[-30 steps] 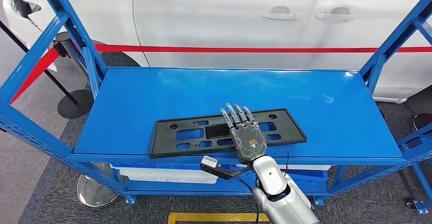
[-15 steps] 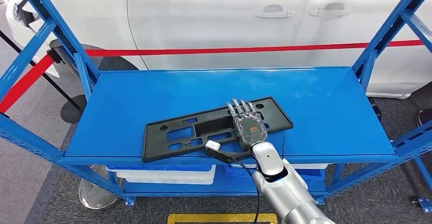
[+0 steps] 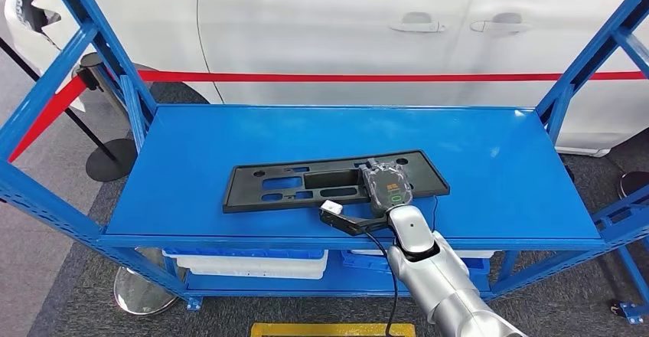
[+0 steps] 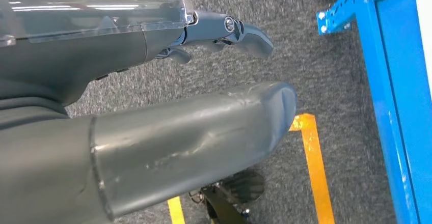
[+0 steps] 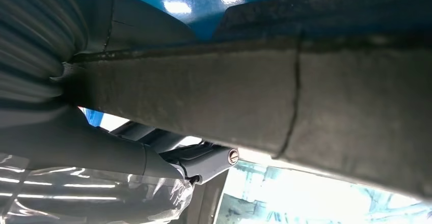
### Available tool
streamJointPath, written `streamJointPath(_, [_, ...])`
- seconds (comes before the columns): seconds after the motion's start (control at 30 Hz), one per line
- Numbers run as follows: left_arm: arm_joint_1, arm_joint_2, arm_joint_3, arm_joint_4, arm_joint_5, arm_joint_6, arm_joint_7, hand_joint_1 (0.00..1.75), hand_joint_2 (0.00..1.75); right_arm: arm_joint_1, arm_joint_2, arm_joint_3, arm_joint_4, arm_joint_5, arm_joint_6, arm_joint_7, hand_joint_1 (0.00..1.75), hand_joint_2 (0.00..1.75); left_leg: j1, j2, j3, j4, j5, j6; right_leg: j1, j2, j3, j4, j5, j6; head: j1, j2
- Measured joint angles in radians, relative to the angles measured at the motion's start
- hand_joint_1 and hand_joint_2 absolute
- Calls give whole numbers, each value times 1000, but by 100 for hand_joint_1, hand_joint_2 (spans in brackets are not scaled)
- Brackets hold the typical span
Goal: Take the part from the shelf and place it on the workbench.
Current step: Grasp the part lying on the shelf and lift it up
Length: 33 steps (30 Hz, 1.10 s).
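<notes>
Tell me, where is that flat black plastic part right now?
In the head view, the black part lies flat on the blue shelf, toward its front edge, with the right robot hand on its right portion.

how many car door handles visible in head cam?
2: both on the white car behind the shelf, one door handle beside the other. More may be out of frame.

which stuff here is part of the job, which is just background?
Job:
- black part, lying flat on the shelf
- blue shelf
- right hand, resting on the part

Background:
- white car
- red barrier tape
- white bins on the lower level
- left hand, over the floor
</notes>
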Motion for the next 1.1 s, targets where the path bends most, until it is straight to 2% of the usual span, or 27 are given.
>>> streamJointPath(0.03, [0, -3, 0, 0, -3, 0, 1, 0, 0, 2, -2, -1, 2, 0, -2, 0, 175, 175, 0, 0, -1, 0, 0, 0, -3, 0, -30, 58, -20, 3, 0, 0])
streamJointPath(0.07, [1, -7, 1, 0, -6, 1, 2, 0, 0, 3, -4, -2, 3, 1, -3, 0, 175, 175, 0, 1, 0, 0, 0, 0, -5, 0, -47, 88, -21, 5, 0, 0])
streamJointPath(0.1, [1, -10, 1, 0, -8, 1, 2, 0, 0, 4, -6, -3, 3, 1, -5, 0, 175, 175, 0, 0, 1, 1, -1, 0, -8, -1, -44, 78, -2, 6, 0, 0])
streamJointPath(0.13, [1, -13, 2, 0, -9, 1, 2, 0, 0, 5, -7, -4, 3, 1, -6, 0, 175, 175, 1, -1, 3, 1, -2, -2, -10, -2, -21, 30, 32, 6, 0, 0])
streamJointPath(0.17, [1, -17, 2, 0, -10, 1, 2, 0, 0, 6, -8, -4, 3, 1, -7, 0, 175, 175, 1, -2, 5, 2, -3, -4, -12, -3, 15, -43, 69, 4, 0, 0])
streamJointPath(0.23, [1, -21, 3, 0, -10, 1, 2, 0, 0, 6, -8, -7, 3, 2, -10, 0, 175, 175, -2, -5, 6, 5, -6, -13, -9, -4, 71, -160, 110, -3, 0, 0])
streamJointPath(0.27, [0, -23, 3, 0, -10, 1, 2, 0, 0, 6, -8, -8, 3, 2, -11, -1, 175, 175, -4, -6, 6, 6, -8, -19, -7, -4, 82, -185, 113, -7, -1, 0])
streamJointPath(0.37, [0, -26, 6, 0, -10, 1, 2, 0, 0, 5, -8, -10, 3, 4, -12, -1, 175, 175, -1, -7, 10, 5, -11, -39, -4, -4, 87, -195, 115, -24, -1, 0])
streamJointPath(0.43, [0, -28, 10, 0, -10, 1, 2, 0, 0, 6, -7, -11, 2, 3, -13, -3, 175, 175, 2, -6, -8, 50, -45, -47, -8, -6, 92, -205, 121, -36, -5, 0])
streamJointPath(0.53, [1, -30, 18, 0, -17, 1, 2, 0, 0, 16, -5, -18, -2, -25, -27, -32, 175, 175, 3, -6, -92, 236, -138, -55, -8, -10, 92, -206, 122, -43, -13, 0])
streamJointPath(0.57, [3, -31, 21, 0, -21, 1, 2, 0, 0, 24, -4, -23, -10, -51, -35, -53, 175, 175, 3, -5, -109, 277, -148, -57, -7, -11, 92, -206, 122, -44, -13, 0])
streamJointPath(0.6, [5, -32, 26, 0, -25, 1, 2, 0, 0, 36, -2, -28, -25, -90, -42, -82, 175, 175, 4, -5, -109, 280, -137, -58, -7, -11, 93, -205, 122, -44, -14, 0])
streamJointPath(0.63, [6, -33, 31, 0, -28, 1, 2, 0, 0, 50, 0, -33, -49, -139, -46, -116, 175, 175, 4, -5, -91, 244, -111, -58, -7, -10, 94, -204, 121, -43, -14, 0])
streamJointPath(0.7, [6, -35, 47, 0, -33, 3, 2, 0, 0, 87, 9, -38, -133, -278, -41, -191, 175, 175, 6, -3, -24, 107, -49, -57, -4, -4, 94, -198, 118, -38, -14, 0])
streamJointPath(0.73, [5, -37, 57, 0, -36, 5, 2, 0, 0, 110, 15, -38, -193, -359, -33, -223, 175, 175, 6, -4, 1, 53, -32, -53, -1, 0, 92, -194, 116, -34, -14, 0])
streamJointPath(0.77, [4, -41, 68, 0, -40, 7, 1, 0, 0, 134, 21, -36, -262, -438, -21, -246, 175, 175, 4, -5, 14, 22, -26, -48, 1, 4, 89, -191, 115, -30, -15, 0])
streamJointPath(0.87, [2, -53, 102, 0, -49, 14, -1, 0, 0, 210, 29, -16, -468, -612, -2, -278, 175, 175, 1, -7, 13, 12, -24, -26, 0, 6, 83, -188, 114, -12, -13, 0])
streamJointPath(0.93, [3, -61, 122, 0, -56, 17, -2, 0, 0, 250, 22, 0, -591, -706, -8, -307, 175, 175, 3, -8, 11, 7, -17, -12, -3, 3, 65, -151, 85, 0, -11, 0])
streamJointPath(0.97, [4, -65, 133, 0, -61, 18, -2, 0, 0, 264, 16, 9, -655, -751, -13, -321, 175, 175, 4, -7, 10, 6, -15, -6, -5, 2, 42, -104, 56, 4, -9, 0])
streamJointPath(1.03, [4, -71, 152, 0, -67, 20, -2, 0, 0, 284, -4, 26, -776, -821, -22, -339, 175, 175, 1, -7, 6, 7, -15, -1, -5, 1, -23, 26, -5, 11, -6, 0])
streamJointPath(1.07, [4, -74, 161, 0, -69, 21, -2, 0, 0, 295, -16, 32, -827, -845, -27, -345, 175, 175, 1, -7, 6, 7, -16, 0, -5, 1, -49, 74, -18, 12, -6, 0])
streamJointPath(1.1, [4, -76, 169, 0, -72, 23, 0, 0, 0, 307, -28, 37, -876, -865, -33, -353, 175, 175, 0, -7, 6, 8, -17, 1, -5, 1, -59, 90, -11, 13, -6, 0])
